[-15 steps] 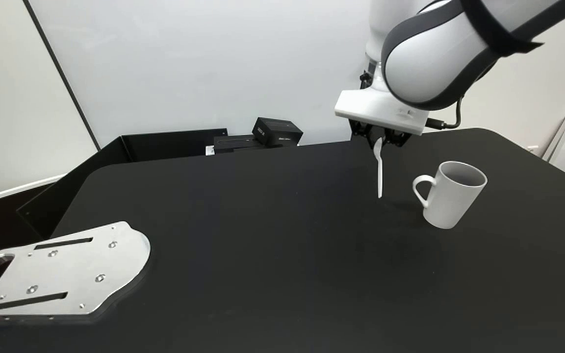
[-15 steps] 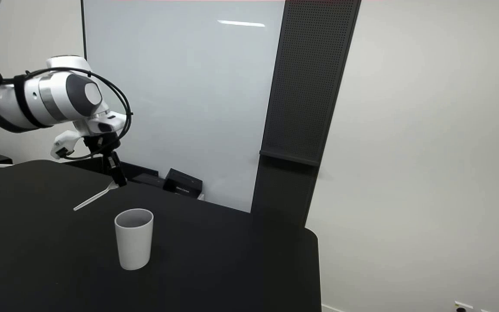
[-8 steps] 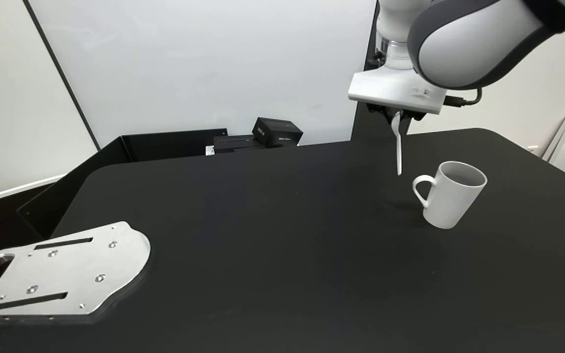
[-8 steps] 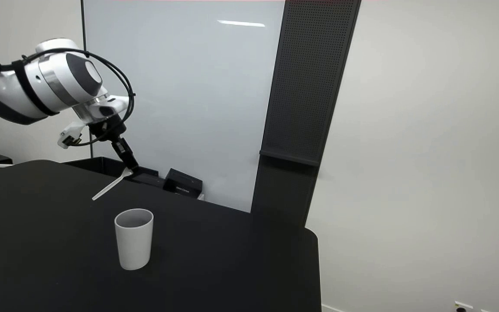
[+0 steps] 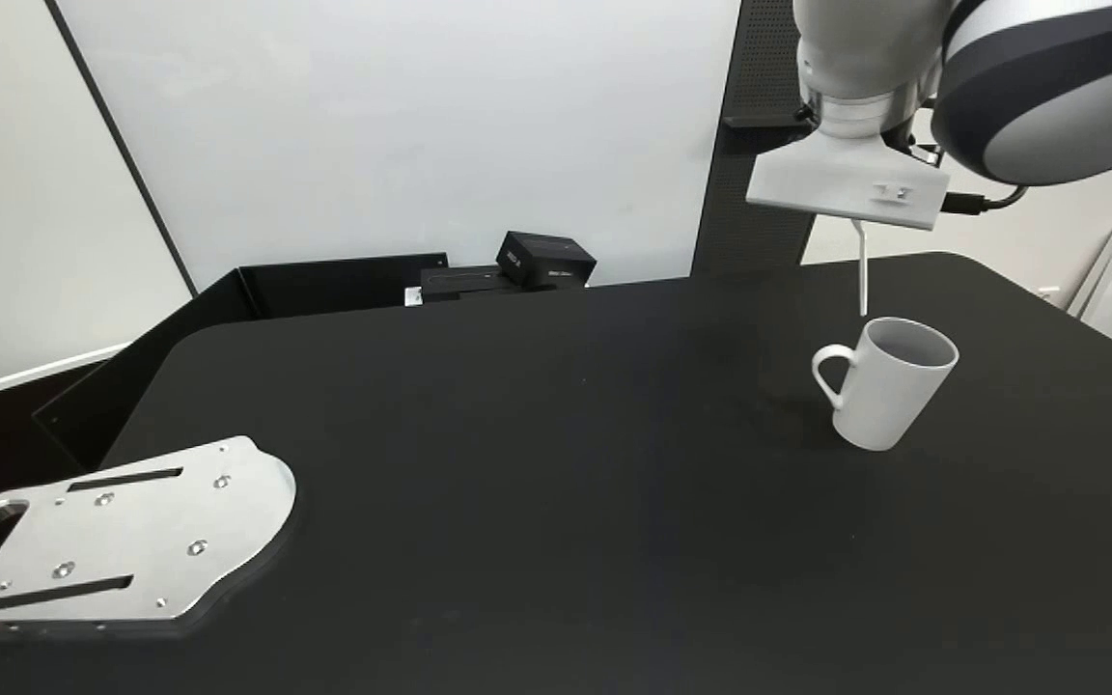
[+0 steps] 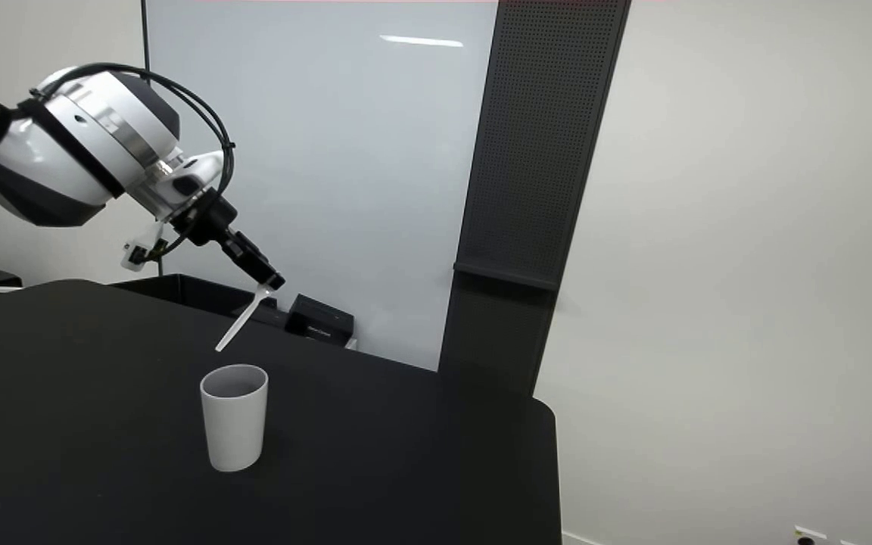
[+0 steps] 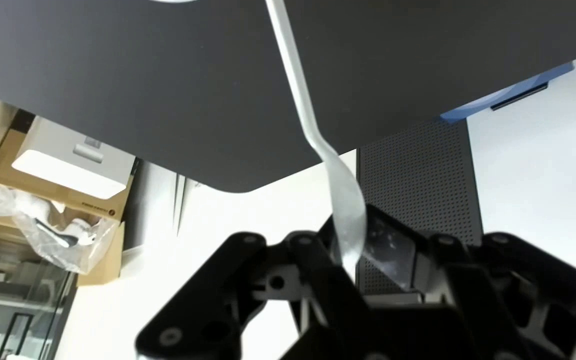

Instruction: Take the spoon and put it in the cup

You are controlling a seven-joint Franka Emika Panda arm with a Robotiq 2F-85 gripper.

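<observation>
The black end effector (image 6: 272,282) is pinching the spoon (image 6: 243,321) by its bowl, pressed together on that end, and holds it in the air above the table (image 5: 517,502). The spoon points downward, handle lowest. In an exterior view its long axis slants from the bowl at upper right to the free end at lower left; in an exterior view the spoon (image 5: 863,275) hangs almost plumb, its bowl concealed by a white housing (image 5: 850,179).

It looks slim, plain white and plastic-like: a narrow, straight handle, a bend at the neck, then a long bowl tapering to the tip.

Near the spoon's free end, the white mug (image 5: 889,396) stands upright on the table, its loop handle toward the picture's left. In both exterior views a small gap shows between spoon and rim; whether the spoon is directly over the opening, I cannot tell.

Farther out, well apart from the mug, lies a silvery slotted metal plate (image 5: 146,531). Past the table's edge are a small black box (image 5: 544,261), a white wall panel (image 5: 421,125) and a dark perforated panel (image 6: 542,151).
</observation>
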